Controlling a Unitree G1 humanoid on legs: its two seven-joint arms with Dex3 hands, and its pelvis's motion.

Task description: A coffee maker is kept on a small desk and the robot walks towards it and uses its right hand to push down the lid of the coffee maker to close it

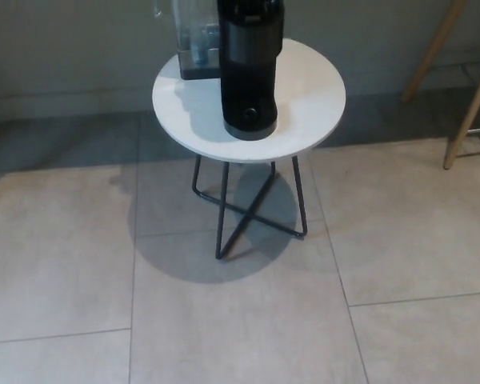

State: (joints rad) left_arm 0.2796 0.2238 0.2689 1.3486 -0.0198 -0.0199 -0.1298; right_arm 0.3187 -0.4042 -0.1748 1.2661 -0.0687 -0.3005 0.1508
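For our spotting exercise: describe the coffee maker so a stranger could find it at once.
Find the round white table on thin dark crossed legs. The coffee maker stands on it: a tall black cylinder, unlike the clear water tank behind it.

I count one coffee maker [250,72] on one round tabletop [312,100], and two wooden legs [464,104] to the right of the tabletop.

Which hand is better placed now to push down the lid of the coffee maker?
Neither hand shows, so placement cannot be compared. The coffee maker stands near the middle of the round table, its top cut off.
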